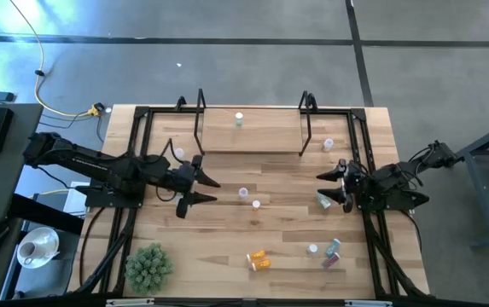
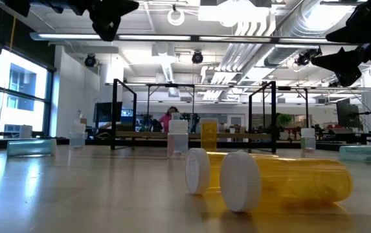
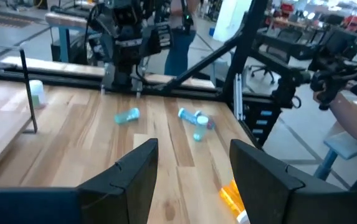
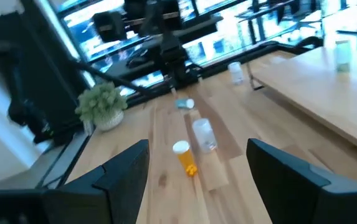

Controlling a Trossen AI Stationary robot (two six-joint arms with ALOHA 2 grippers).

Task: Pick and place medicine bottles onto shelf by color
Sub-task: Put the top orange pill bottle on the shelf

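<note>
- Left gripper [image 1: 201,189]: fingers spread, nothing between them, hovering over the tabletop [image 1: 227,247] left of centre.
- Right gripper [image 1: 328,186]: fingers wide, empty, over the right side, close to a teal bottle lying down [image 1: 323,201].
- One whitish and one orange bottle near centre, between the grippers.
- Two orange bottles [image 1: 259,259] lying on their sides, touching, near front edge; low view shows white caps facing camera.
- Small cluster front right [image 1: 332,251]: teal, purple, one whitish.
- Shelf [image 1: 253,130] at back: one green bottle [image 1: 239,119] upright on it; another whitish bottle [image 1: 328,145] just beside its right frame.
- Plant ball [image 1: 148,266] front left.
</note>
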